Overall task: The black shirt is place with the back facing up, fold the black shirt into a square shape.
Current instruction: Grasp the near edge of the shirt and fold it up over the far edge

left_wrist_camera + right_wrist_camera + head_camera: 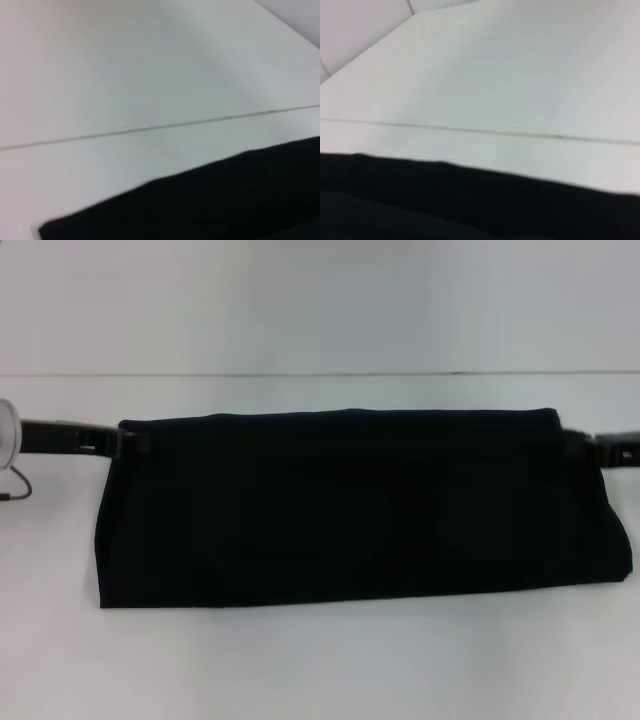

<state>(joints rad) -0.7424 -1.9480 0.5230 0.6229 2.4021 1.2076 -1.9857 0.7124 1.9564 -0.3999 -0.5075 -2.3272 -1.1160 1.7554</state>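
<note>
Two tools flank the work, one at each end of a long dark band of cloth. At nine o'clock in the head view, the left tool [122, 443] reaches in from the side and meets the far left corner of the black shirt [350, 510]; whether it pinches the cloth or merely touches it I cannot tell, since its tips are lost against the black fabric. The left wrist view shows only the shirt's edge over the white table [320, 670] and a thin seam line across the surface. Moving toward the centre, the shirt is held up off the table as a wide, low rectangle, long edges running from nine to three o'clock, with a folded lip along its far edge; no lettering shows. At three o'clock, the right tool [585, 445] meets the far right corner in the same way, and its tips are equally hidden. Judging by the shape, the lengthwise folds look done or are just being laid down, and the crosswise fold remains. The next move likely calls for a sure hold on one short end, then carrying it across toward the other end, keeping the edges aligned so the layers do not slide or bunch.
</note>
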